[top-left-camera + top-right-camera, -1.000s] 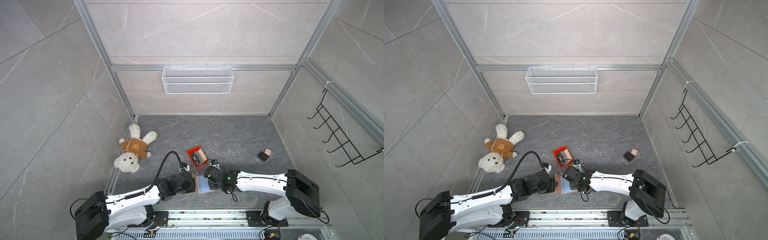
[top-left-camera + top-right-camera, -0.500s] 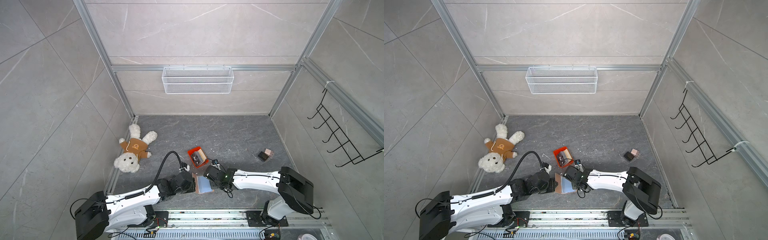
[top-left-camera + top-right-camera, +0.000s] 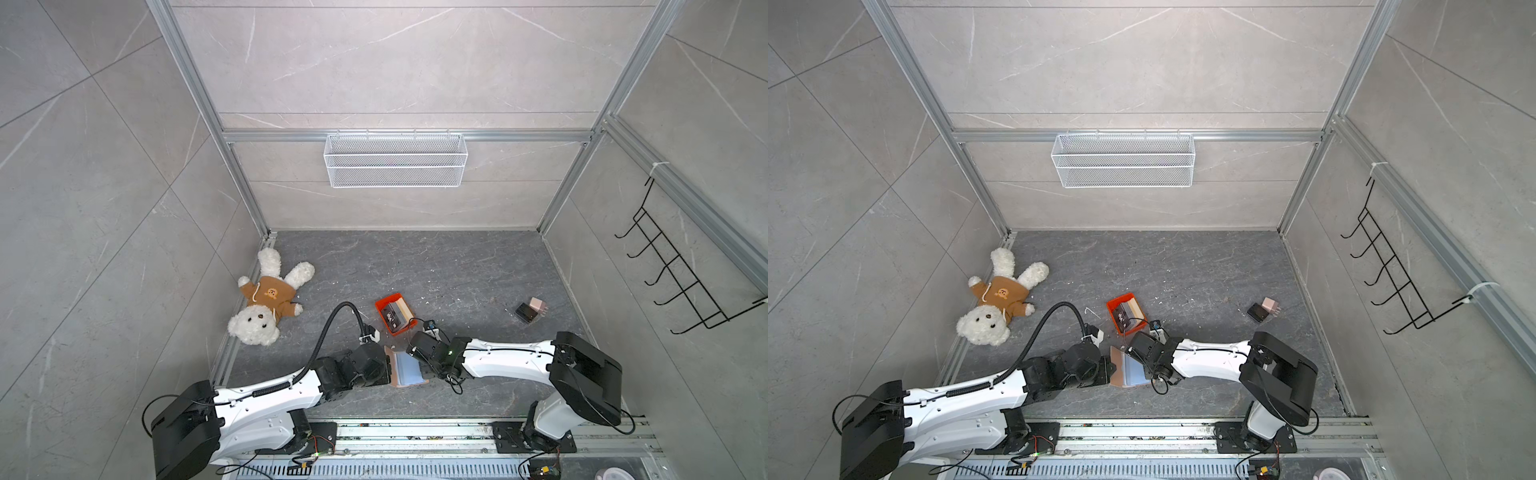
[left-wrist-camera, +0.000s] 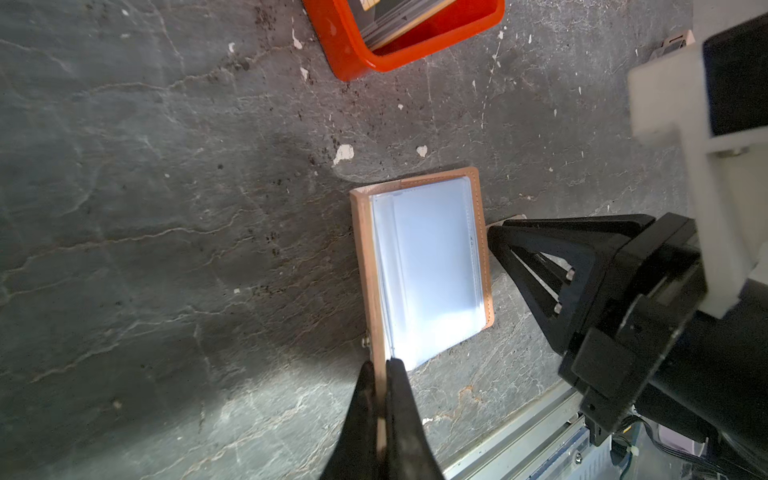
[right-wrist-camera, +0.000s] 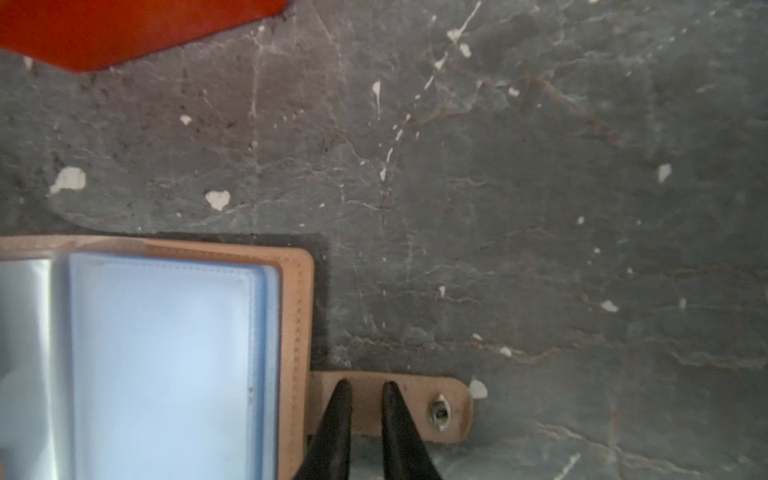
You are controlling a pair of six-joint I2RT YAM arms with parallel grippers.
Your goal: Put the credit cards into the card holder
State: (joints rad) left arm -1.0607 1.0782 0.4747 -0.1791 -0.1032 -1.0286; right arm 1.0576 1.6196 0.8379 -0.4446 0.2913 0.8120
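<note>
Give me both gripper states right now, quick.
Left gripper: closed, pinching the raised cover of the card holder.
Right gripper: fingers slightly apart, tips at the snap tab, gripping nothing.

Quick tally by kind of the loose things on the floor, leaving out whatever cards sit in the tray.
teddy bear: 1
orange tray: 1
card holder: 1
small blocks: 2, the black block and the pink block
Total: 5
</note>
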